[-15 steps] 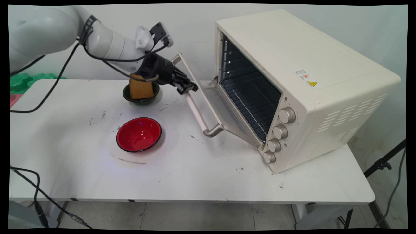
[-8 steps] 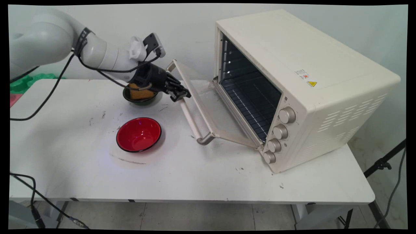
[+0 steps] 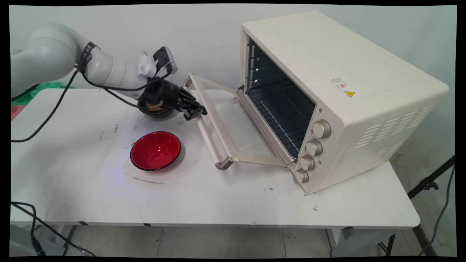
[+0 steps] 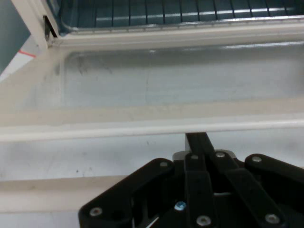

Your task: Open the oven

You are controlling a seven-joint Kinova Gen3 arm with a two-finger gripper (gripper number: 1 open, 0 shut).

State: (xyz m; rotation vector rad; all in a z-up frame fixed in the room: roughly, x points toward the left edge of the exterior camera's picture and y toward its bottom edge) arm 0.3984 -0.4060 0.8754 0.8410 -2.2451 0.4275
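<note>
The claw [image 3: 196, 112] covers most of the dark bowl [image 3: 157, 113] behind it, and only a sliver of the brown thing [image 3: 154, 106] in that bowl shows. In the hand view the claw's fingertips [image 4: 195, 138] sit pressed together at the door handle [image 4: 95, 129]; they do not pinch the bar. The oven [image 4: 180, 14] is cut off by that view's top edge.

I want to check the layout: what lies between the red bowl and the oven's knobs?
In the main view, the open oven door with its handle lies between the red bowl and the knobs.
</note>
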